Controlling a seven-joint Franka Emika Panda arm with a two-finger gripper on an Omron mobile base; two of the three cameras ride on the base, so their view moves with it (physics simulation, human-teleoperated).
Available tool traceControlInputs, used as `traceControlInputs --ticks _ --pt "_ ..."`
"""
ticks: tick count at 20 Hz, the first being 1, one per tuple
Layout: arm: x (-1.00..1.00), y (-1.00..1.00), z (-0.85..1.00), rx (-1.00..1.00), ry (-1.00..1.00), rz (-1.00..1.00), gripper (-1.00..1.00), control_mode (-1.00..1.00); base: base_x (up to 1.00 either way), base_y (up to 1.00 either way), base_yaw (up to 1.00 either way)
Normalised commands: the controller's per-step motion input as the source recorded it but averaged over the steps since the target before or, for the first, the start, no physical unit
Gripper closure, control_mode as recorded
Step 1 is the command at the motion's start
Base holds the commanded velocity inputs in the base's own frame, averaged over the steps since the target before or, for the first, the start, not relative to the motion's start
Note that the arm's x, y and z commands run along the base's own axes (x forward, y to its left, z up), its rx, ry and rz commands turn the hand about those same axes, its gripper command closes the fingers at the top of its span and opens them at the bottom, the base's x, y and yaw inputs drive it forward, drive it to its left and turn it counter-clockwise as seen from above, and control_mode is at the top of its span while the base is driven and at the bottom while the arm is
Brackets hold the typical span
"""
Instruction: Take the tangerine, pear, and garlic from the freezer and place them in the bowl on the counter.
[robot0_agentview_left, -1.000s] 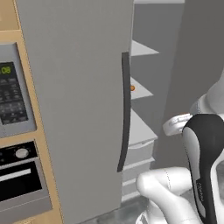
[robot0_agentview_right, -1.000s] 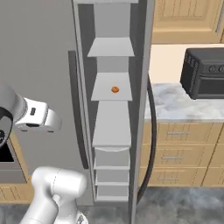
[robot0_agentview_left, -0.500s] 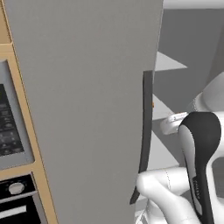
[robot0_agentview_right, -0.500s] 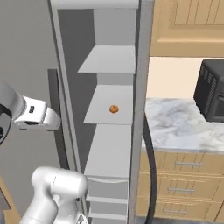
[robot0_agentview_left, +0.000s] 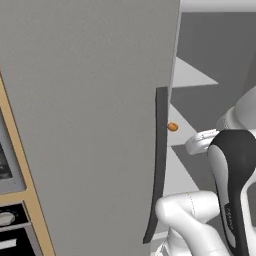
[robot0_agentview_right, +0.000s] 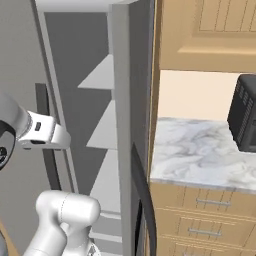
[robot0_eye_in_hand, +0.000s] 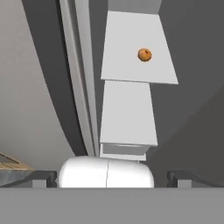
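**Mia:** Everything looks bigger and closer than a moment ago, because the base has driven up to the freezer (robot0_agentview_left: 90, 100). From the left base view, its big grey door fills most of what I see. A long dark handle (robot0_agentview_left: 157, 165) runs down the door's edge. Just past that edge sits the tangerine (robot0_agentview_left: 172, 127), a tiny orange ball on a pale shelf (robot0_agentview_left: 187, 137).

**Ben:** What about the other side?

**Mia:** From the right base view, I see the freezer (robot0_agentview_right: 132, 75) standing open, with grey shelves (robot0_agentview_right: 102, 127) one above another. Right beside it is the marbled worktop (robot0_agentview_right: 195, 152) over tan drawers. A black box (robot0_agentview_right: 245, 112) stands on the worktop at the far right.

**Ben:** And the hand view?

**Mia:** The tangerine (robot0_eye_in_hand: 145, 54) lies alone on a shelf (robot0_eye_in_hand: 131, 65), well apart from the tool (robot0_eye_in_hand: 111, 178). Another shelf (robot0_eye_in_hand: 127, 113) sits below it. The two dark tips stand far apart at the bottom, so the tool is wide open. It holds nothing.

**Ben:** Is the tangerine touching anything?

**Mia:** Just the shelf under it.
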Motion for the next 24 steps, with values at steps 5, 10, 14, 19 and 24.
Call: traceControlInputs --ticks 5,10,14,19,24 --pt "0.0 0.0 0.0 0.0 0.0 0.0 -1.0 1.0 0.9 -0.21 0.1" --pt "0.0 0.0 0.0 0.0 0.0 0.0 -1.0 1.0 0.11 -0.09 -0.05" --pt "0.0 0.0 0.0 0.0 0.0 0.0 -1.0 1.0 0.03 -0.09 -0.21" --pt "0.01 -0.06 0.0 0.05 0.0 -0.04 -1.0 -1.0 0.0 -0.07 -0.14" --pt "0.0 -0.23 -0.2 0.19 -0.11 -0.09 -1.0 -1.0 0.0 0.0 0.0"
